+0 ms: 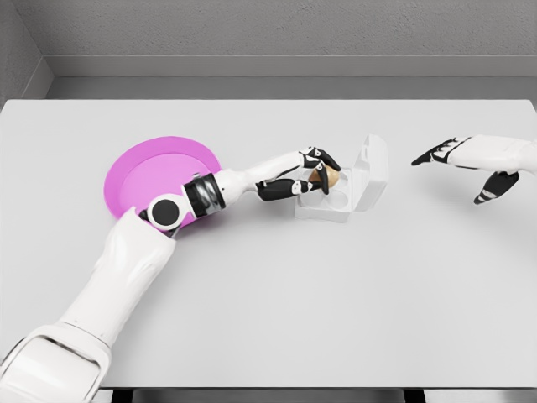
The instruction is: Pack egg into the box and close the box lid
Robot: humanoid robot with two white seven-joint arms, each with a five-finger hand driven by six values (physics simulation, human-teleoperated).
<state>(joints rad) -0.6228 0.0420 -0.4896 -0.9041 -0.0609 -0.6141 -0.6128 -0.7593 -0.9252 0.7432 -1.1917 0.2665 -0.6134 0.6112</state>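
Tan egg (330,177) is pinched in the left hand (309,174) fingers (321,154), held just over the open white box (352,195), whose lid (371,171) is tilted up at the right. Right hand (474,159) is held above the grey counter (336,294), fingers spread, well apart from the box. Pink plate (151,172) is partly covered by the left arm.

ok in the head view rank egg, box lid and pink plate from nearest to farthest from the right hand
From the right hand:
1. box lid, upright, just to its left
2. egg, held in the left hand over the box
3. pink plate, far left
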